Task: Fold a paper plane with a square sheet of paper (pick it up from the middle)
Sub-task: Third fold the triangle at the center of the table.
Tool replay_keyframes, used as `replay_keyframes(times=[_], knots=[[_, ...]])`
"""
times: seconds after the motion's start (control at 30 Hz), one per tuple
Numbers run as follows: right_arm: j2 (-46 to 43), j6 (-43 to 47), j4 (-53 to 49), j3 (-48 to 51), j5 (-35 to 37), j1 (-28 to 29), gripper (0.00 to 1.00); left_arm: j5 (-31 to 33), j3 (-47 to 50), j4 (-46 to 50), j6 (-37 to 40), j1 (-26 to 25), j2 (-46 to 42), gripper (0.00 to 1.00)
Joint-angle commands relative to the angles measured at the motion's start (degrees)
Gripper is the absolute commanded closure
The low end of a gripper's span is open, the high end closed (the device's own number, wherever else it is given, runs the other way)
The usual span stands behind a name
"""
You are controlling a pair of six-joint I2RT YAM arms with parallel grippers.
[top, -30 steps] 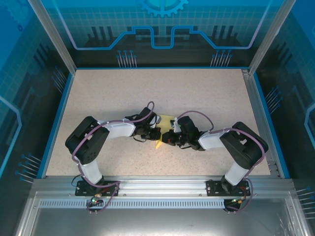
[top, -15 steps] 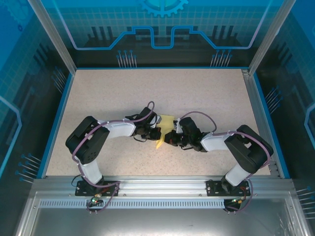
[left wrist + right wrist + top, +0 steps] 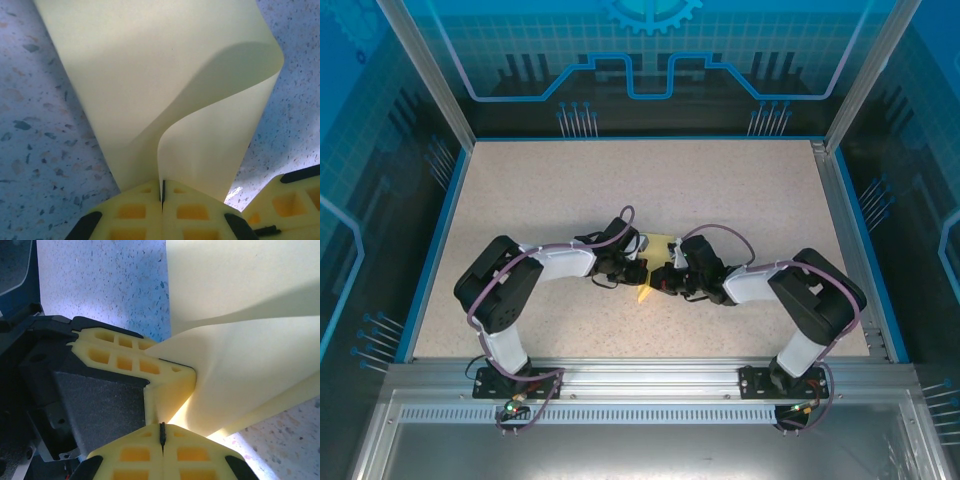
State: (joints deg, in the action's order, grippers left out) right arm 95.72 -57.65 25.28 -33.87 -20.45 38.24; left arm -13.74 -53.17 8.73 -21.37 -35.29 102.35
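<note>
One plain yellow sheet of paper (image 3: 150, 75), curled, near the middle of the table (image 3: 720, 190). Two claws, left gripper (image 3: 162, 192) clamped on its edge and right gripper shut beside it.

Overhead view looks down; both wrist cameras closely face the paper (image 3: 150, 75).

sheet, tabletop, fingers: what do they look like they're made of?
Sheet: thin pale-yellow paper, matte; curls smoothly where pinched.
Tabletop: pale speckled hard surface, laminate or stone-look, can't tell which.
Fingers: yellow moulded plastic, probably; matte, open lattice cells.
</note>
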Motion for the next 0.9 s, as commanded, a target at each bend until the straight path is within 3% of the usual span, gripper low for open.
replay_keyframes(times=[0.0,0.37,0.57,0.7,0.87], knots=[[2.09,-0.10,-0.19,-0.37,0.47,0.17,1.00,-0.86,-0.18,3.22,1.31,-0.44,2.26,1.00],[5.26,-0.38,1.08,0.62,0.74,-0.06,1.00,-0.99,-0.36,3.39,1.43,-0.48,2.60,1.00],[1.78,0.33,-1.24,-0.31,-0.12,-0.59,1.00,-0.63,-0.28,3.42,1.48,-0.45,2.69,1.00],[-1.81,2.30,-2.93,-0.62,-1.32,-2.85,1.00,-0.48,-0.10,3.57,1.58,-0.43,2.50,1.00],[-0.10,4.62,-3.58,-2.45,-4.31,-5.40,1.00,-0.42,-0.10,3.48,1.49,-0.42,2.53,1.00]])
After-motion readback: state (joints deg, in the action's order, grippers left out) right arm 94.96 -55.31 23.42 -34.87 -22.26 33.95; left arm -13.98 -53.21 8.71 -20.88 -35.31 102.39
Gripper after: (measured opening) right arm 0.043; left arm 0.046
